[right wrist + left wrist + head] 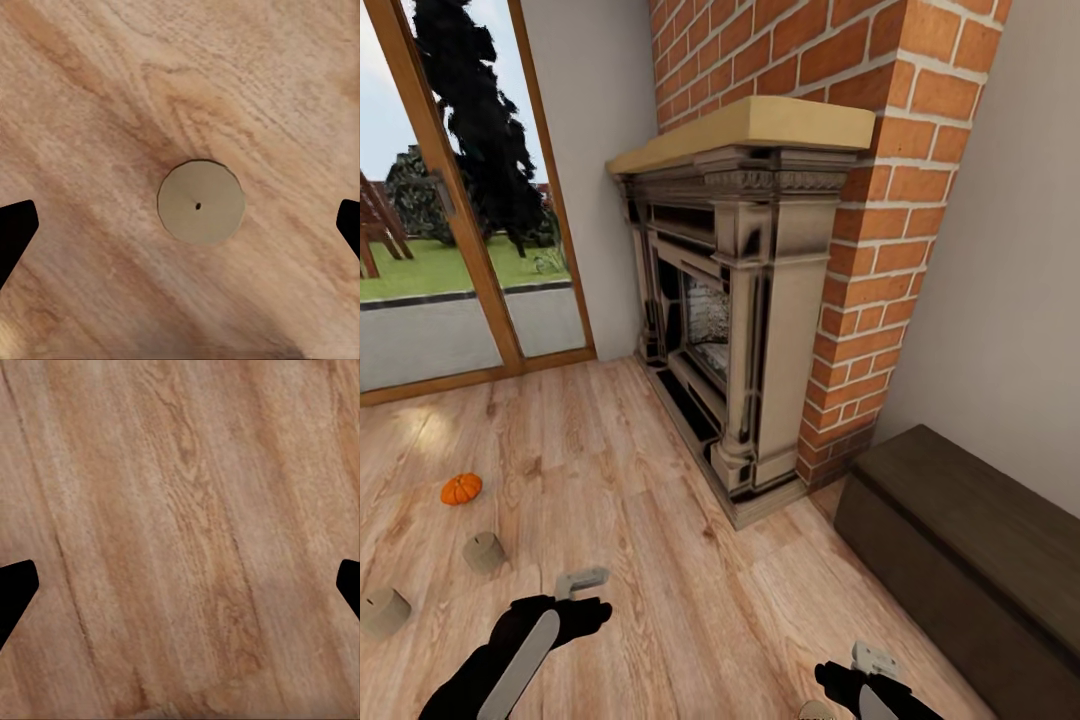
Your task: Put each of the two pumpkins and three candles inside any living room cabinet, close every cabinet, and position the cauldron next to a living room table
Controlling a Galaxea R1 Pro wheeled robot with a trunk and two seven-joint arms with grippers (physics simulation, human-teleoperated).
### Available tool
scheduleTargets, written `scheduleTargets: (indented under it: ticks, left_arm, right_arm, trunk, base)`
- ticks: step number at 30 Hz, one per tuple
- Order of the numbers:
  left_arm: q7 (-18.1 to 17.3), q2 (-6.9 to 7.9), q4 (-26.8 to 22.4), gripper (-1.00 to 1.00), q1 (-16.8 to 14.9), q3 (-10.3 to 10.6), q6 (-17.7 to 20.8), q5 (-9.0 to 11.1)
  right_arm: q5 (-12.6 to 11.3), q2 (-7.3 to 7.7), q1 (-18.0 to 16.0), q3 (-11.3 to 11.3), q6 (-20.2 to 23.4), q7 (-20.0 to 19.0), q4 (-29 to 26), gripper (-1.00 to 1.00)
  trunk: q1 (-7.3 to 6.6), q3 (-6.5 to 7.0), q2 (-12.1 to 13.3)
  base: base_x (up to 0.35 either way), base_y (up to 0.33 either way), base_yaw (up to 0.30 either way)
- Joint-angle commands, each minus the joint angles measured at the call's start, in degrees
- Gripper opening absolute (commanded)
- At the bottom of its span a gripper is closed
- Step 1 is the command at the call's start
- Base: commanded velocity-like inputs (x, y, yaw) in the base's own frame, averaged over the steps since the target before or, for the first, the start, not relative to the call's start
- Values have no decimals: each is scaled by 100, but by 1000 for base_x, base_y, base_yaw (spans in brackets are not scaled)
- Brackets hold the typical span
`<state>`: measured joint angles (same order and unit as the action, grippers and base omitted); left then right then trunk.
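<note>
- Right now the right gripper (pixel 180 217) hangs straight above one candle (pixel 200 201) standing upright on the floor (pixel 660 520), its flat top centred between wide-spread, empty fingers.
- So a plain vertical drop looks enough.
- Meanwhile the left gripper (pixel 180 585), equally open and empty, faces bare boards.
- Further left sit two other candles (pixel 484 551) and a pumpkin (pixel 461 488); the cabinet (pixel 970 560) waits on the right.

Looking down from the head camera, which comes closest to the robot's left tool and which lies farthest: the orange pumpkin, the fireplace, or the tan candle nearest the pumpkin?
From the left tool:
1. Candle, on the floor just to its left.
2. Pumpkin, beyond the candle, further left.
3. Fireplace, across the floor, ahead and to the right.
</note>
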<state>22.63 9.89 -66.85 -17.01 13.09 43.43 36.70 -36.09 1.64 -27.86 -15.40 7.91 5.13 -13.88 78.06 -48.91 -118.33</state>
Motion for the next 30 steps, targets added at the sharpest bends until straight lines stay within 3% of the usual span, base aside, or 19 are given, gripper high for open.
scheduleTargets:
  ticks: [1, 30]
  left_arm:
    - [119, 6, -25, 100, -4, 14, 13, 77]
    - [215, -61, -64, 100, -2, 42, 16, 119]
  right_arm:
    - [-42, -4, 0, -49, 7, 41, -18, 100]
    - [-39, -103, 0, -52, -299, 41, -9, 100]
  trunk:
    - [22, -24, -44]
    - [659, -544, -1207]
  base:
    - [0, 0, 0]
    - [0, 0, 0]
